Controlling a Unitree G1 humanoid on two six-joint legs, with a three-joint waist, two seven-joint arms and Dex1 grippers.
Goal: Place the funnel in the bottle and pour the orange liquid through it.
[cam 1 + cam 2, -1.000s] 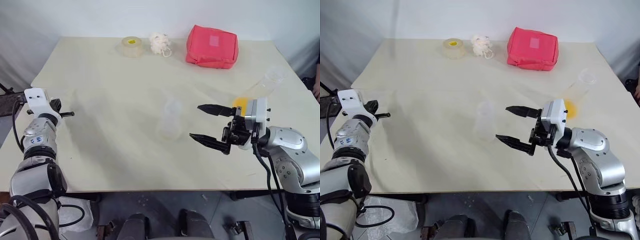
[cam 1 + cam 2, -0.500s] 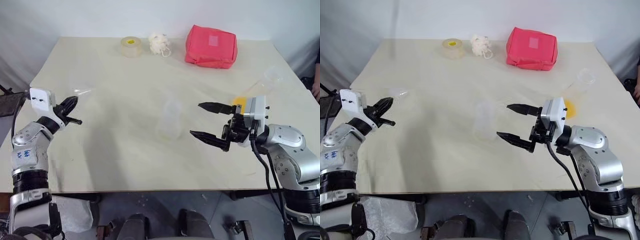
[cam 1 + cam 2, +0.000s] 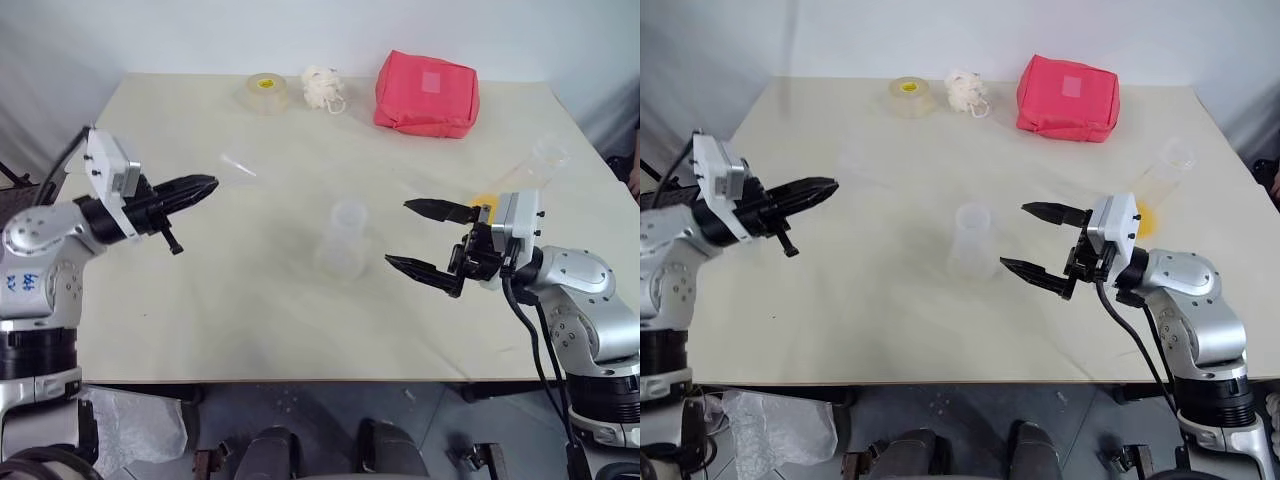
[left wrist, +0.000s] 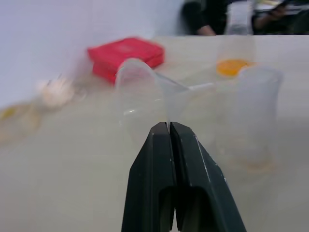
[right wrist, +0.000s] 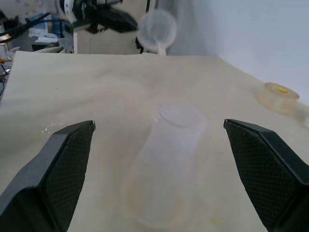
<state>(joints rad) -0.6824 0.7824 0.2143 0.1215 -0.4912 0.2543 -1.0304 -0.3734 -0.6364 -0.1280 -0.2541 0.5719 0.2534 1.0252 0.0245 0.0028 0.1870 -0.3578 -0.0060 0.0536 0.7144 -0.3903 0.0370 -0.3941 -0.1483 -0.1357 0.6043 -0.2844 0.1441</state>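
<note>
Your left gripper (image 3: 205, 184), fingers pinched tight on the rim of the clear funnel (image 4: 145, 89), holds it in the air above the surface (image 3: 200, 290), well left of the bottle (image 3: 342, 240). Bottle stands upright mid-surface. Your right gripper (image 3: 425, 237) hangs just right of it, jaws spread wide, nothing between them. Orange liquid (image 3: 484, 203) sits in a clear flask lying behind that gripper.

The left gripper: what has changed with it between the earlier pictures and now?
The left gripper, shut on the funnel, has lifted it off the table and swung it right, toward the bottle. The right gripper stays open beside the bottle; the bottle has not moved.
</note>
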